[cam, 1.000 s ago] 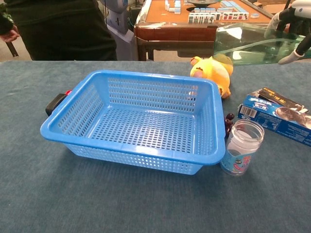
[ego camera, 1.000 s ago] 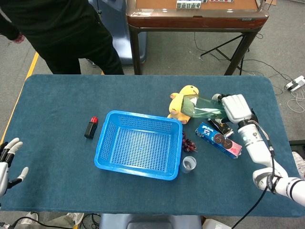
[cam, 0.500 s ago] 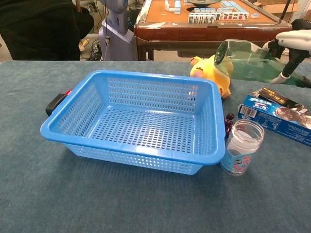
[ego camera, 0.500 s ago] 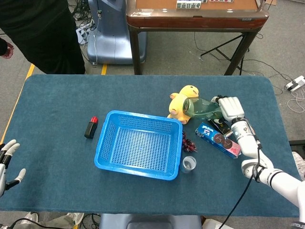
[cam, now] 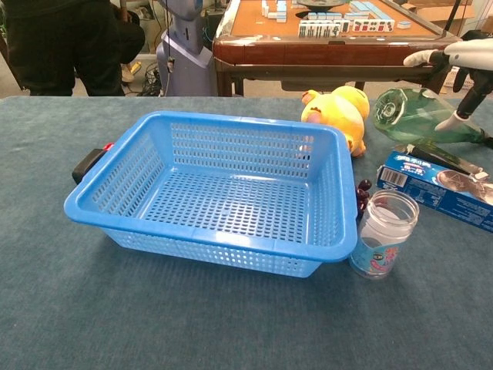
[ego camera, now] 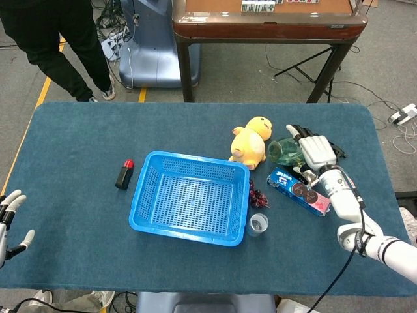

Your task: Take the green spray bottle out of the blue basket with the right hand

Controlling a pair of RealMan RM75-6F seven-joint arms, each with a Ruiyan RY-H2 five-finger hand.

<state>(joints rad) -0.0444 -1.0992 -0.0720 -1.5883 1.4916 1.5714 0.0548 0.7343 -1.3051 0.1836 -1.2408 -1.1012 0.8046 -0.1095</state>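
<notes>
The green spray bottle [ego camera: 283, 151] [cam: 420, 116] lies on its side on the table, right of the yellow plush and outside the blue basket [ego camera: 140, 195] [cam: 231, 119], which holds nothing. My right hand [ego camera: 316, 152] [cam: 461, 65] sits over the bottle's right end with its fingers spread; the thumb touches the bottle's side in the chest view. My left hand [ego camera: 9, 220] hangs at the table's near left edge, fingers apart, holding nothing.
A yellow plush [ego camera: 251, 140] [cam: 343, 112] sits behind the basket's right corner. A blue snack box [ego camera: 300, 191] [cam: 439, 189], a small jar [ego camera: 258, 224] [cam: 383, 235] and dark grapes [ego camera: 257, 194] lie right of the basket. A black, red-capped item [ego camera: 124, 174] lies left of it.
My right hand came down with the bottle from above the plush to the table, then spread its fingers. The person at the back left stepped away.
</notes>
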